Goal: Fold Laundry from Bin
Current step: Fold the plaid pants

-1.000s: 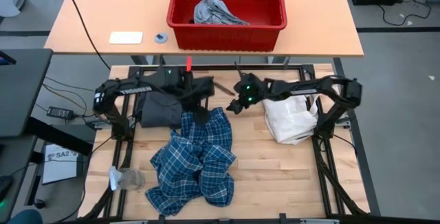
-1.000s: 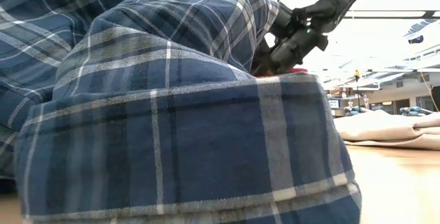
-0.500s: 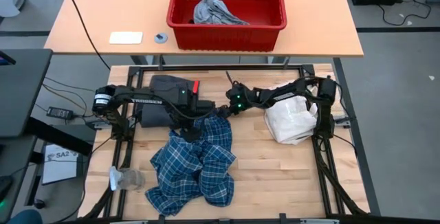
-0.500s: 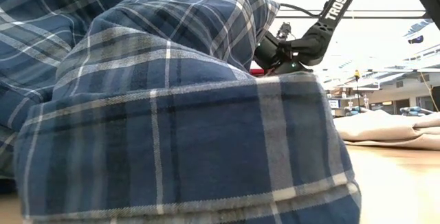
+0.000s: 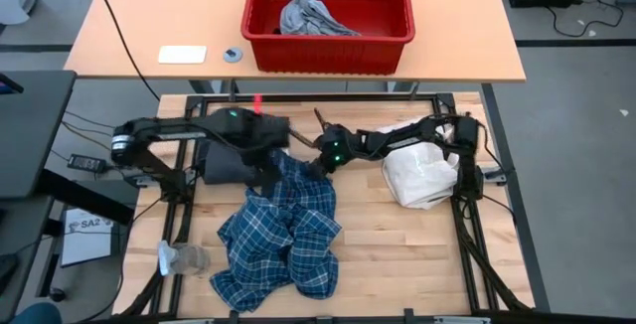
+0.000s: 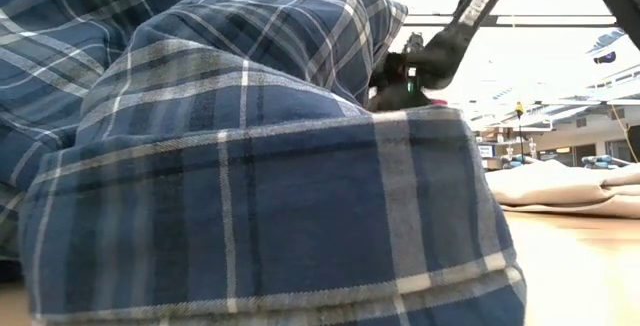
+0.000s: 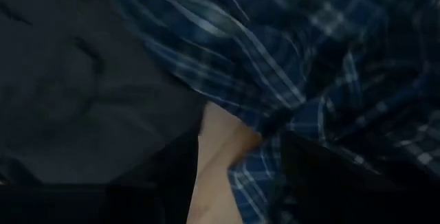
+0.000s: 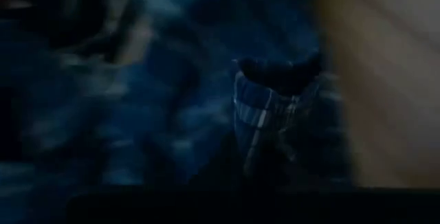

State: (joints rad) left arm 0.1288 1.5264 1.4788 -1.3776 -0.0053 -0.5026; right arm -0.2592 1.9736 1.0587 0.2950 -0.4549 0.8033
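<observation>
Plaid shirt (image 5: pixel 281 227) pinched shut at top edge by R gripper (image 5: pixel 320 164); L gripper (image 5: pixel 270 168) half-open beside, grip unclear. Lift evenly, avoid bunching.

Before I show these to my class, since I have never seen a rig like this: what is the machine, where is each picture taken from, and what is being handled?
These are two dark robot arms working at a wooden table. One picture looks straight down, one looks level from the tabletop, and two come from cameras on the wrists. A blue plaid shirt lies crumpled mid-table beside a dark grey garment, with a white bag on the right. Behind stands a red bin holding a light grey piece. The right tool is shut on the shirt's upper edge. The left tool is at that edge too, fingers apart.
</observation>
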